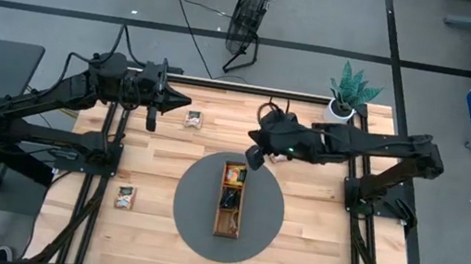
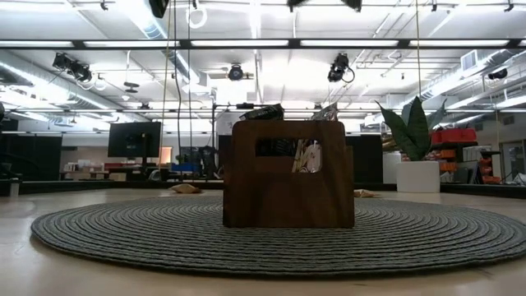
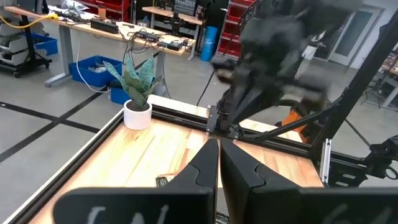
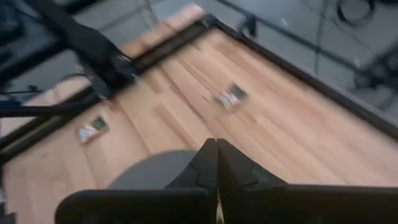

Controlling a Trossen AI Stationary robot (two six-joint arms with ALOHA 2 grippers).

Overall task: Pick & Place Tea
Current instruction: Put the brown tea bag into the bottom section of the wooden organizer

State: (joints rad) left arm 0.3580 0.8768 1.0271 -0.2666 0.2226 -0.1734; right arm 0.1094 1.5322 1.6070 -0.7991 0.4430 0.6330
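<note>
The brown wooden tray (image 1: 228,220) lies on a round grey mat (image 1: 192,201), with an orange sachet (image 1: 234,174) and a dark one (image 1: 230,197) in its compartments. Three loose tea sachets lie flat on the table: one far of the mat (image 1: 193,118) (image 4: 232,96), one near the left edge (image 1: 124,196) (image 4: 93,129), one partly hidden under my right arm. My right gripper (image 1: 253,158) (image 4: 216,146) hangs shut above the tray's far end, and nothing shows between its fingers. My left gripper (image 1: 186,101) (image 3: 219,146) waits shut and level over the far left of the table.
A potted plant (image 1: 345,97) (image 3: 138,93) stands at the table's far right corner. Black frame rails (image 1: 99,168) run along the table's sides. In the low view the tray's end (image 2: 288,173) rises in the middle of the mat (image 2: 123,234).
</note>
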